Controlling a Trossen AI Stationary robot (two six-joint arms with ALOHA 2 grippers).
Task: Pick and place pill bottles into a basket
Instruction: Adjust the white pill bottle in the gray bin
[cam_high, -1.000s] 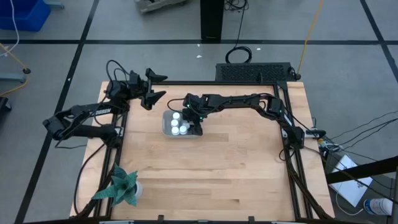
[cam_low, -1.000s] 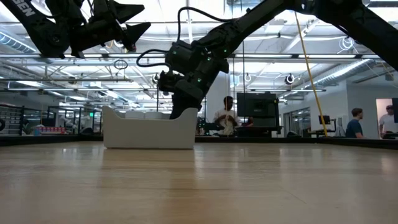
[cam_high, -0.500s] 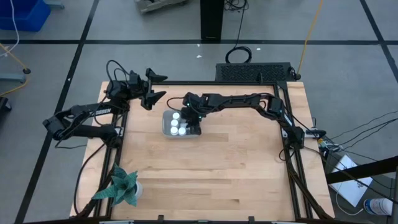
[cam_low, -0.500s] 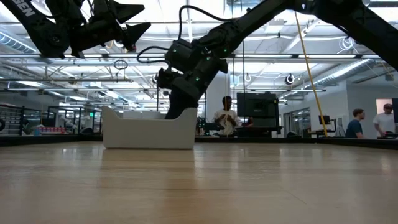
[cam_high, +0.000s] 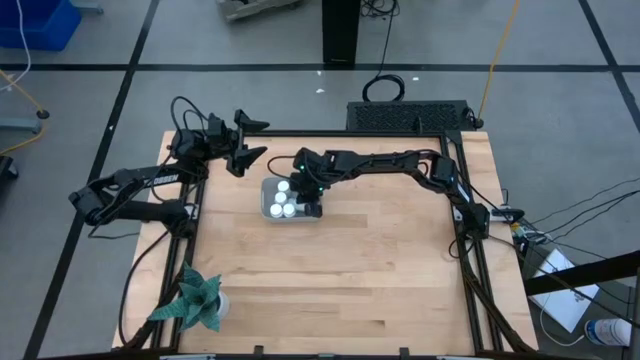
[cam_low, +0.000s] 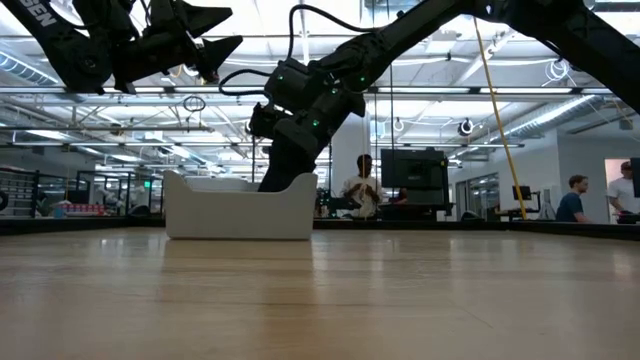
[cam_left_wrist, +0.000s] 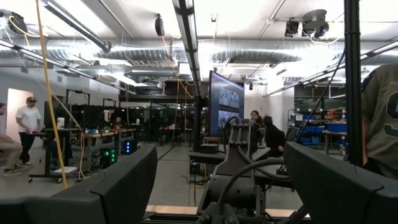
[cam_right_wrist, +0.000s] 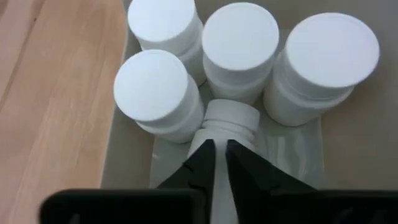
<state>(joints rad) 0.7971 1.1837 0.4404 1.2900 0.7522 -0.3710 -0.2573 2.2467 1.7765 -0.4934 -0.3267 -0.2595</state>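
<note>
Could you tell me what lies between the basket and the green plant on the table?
Only bare wood: the high view shows nothing between the basket and the plant.

- pill bottles (cam_right_wrist: 239, 43): small white cylinders w/ flat white caps; four upright, clustered, touching, inside basket; a fifth (cam_right_wrist: 229, 121) among them, just below the cluster in right wrist view, partly hidden
- basket (cam_low: 238, 210): pale shallow rectangular bin, rounded corners; sits flat on table's back-left area; holds all bottles

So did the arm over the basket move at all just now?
Yes. The right gripper has slid leftward over the basket, which has stayed put, and now covers more of the pill bottles. In the low view it shifted left too.
</note>
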